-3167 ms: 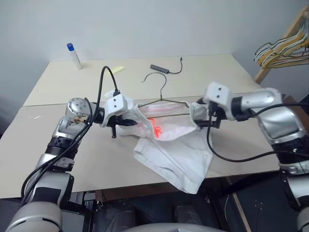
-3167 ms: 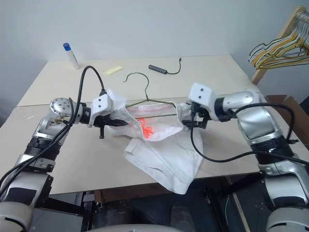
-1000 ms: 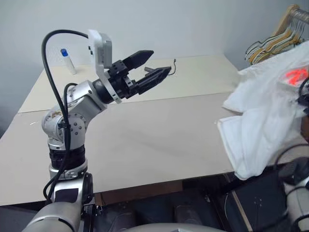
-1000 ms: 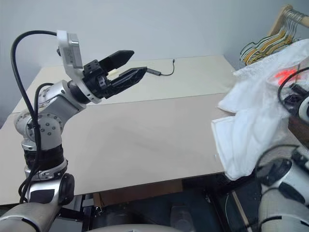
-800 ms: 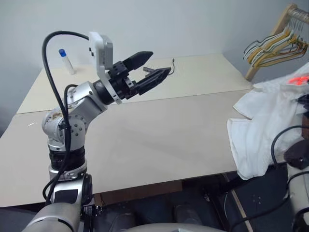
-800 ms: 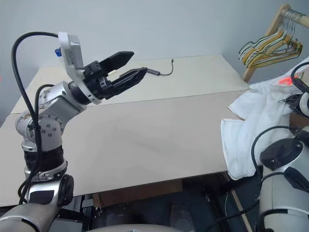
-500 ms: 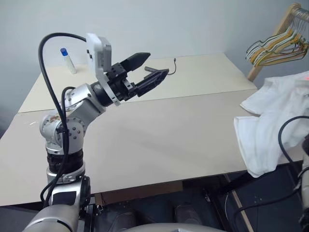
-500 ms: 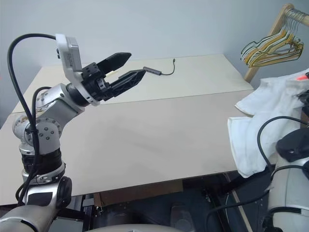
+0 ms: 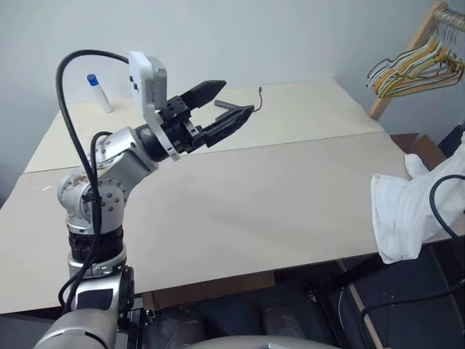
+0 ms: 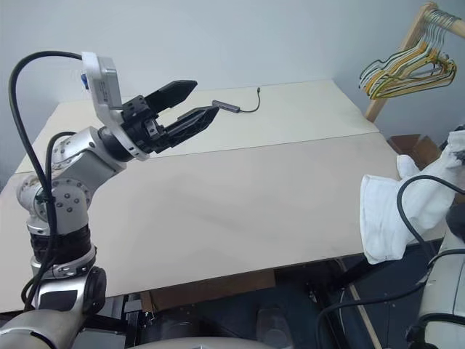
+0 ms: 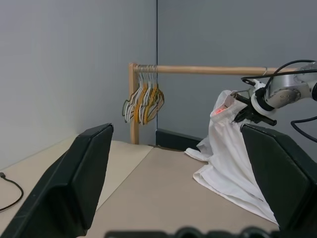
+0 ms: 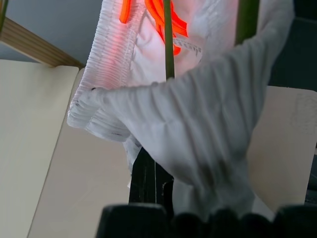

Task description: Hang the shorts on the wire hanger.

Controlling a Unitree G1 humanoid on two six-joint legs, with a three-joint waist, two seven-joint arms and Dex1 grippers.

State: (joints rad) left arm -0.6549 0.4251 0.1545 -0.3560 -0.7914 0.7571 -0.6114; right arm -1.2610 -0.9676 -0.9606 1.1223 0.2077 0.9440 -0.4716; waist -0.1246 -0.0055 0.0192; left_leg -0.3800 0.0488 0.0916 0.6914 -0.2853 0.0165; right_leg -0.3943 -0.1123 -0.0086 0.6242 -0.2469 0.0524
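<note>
The shorts [image 9: 407,211] hung off the right-hand end of the bench [image 9: 240,196], carried by the right tool [image 11: 247,110], which was shut on them up near the waistband, close to the wooden rail [image 11: 208,70]. In the right wrist view a thin dark wire [image 12: 168,39] ran up through the cloth past the red-orange patch [image 12: 163,12], which looked like the wire hanger inside the shorts; whether the tool pinched wire as well as cloth could not be told. The left tool [image 9: 218,109] stood raised over the bench with its two fingers spread wide and nothing between them. The cloth drooped in loose folds, so it would probably handle as light, soft and limp, sagging wherever it was not held, and liable to slide along smooth wire. The gathered waistband [image 12: 111,47] seemed the firmest place to grip. A bunch of yellow and white hangers [image 9: 414,69] hung on the rail beyond.
</note>
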